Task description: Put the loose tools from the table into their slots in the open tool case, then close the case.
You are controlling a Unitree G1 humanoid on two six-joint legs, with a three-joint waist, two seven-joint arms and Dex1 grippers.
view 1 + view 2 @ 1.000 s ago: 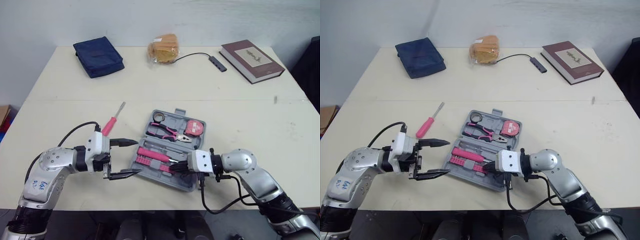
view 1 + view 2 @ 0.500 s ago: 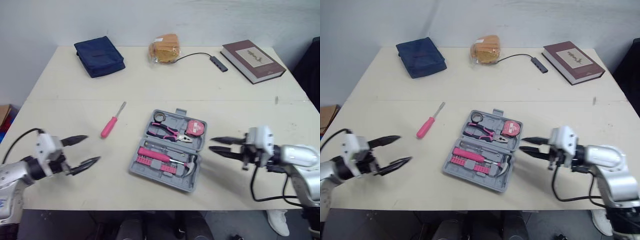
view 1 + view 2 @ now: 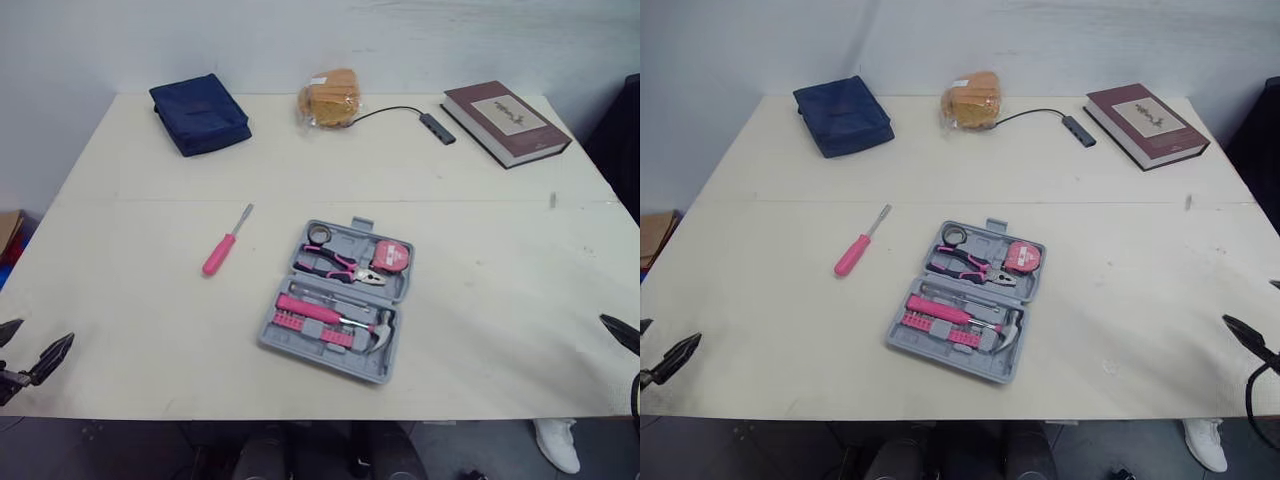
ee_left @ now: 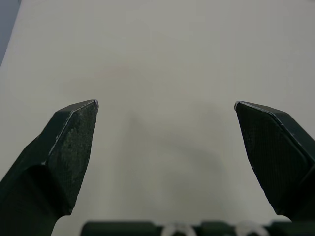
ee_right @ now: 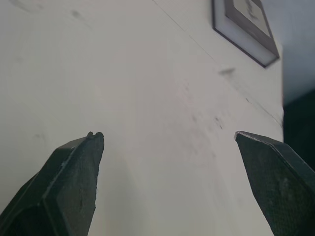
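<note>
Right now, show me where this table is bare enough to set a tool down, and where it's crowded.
Widest bare table: right of the tool case, nearer than the book. Also bare: the near-left corner, nearer than the pink screwdriver. Crowded: the far edge, with navy pouch, bagged bread, USB hub and book.

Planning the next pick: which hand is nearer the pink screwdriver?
Left. Left hand sits near-left of the screwdriver; right hand is far right, beyond the tool case.

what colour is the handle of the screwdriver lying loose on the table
Pink, with a bare metal shaft. The screwdriver shows best in the left eye view.
</note>
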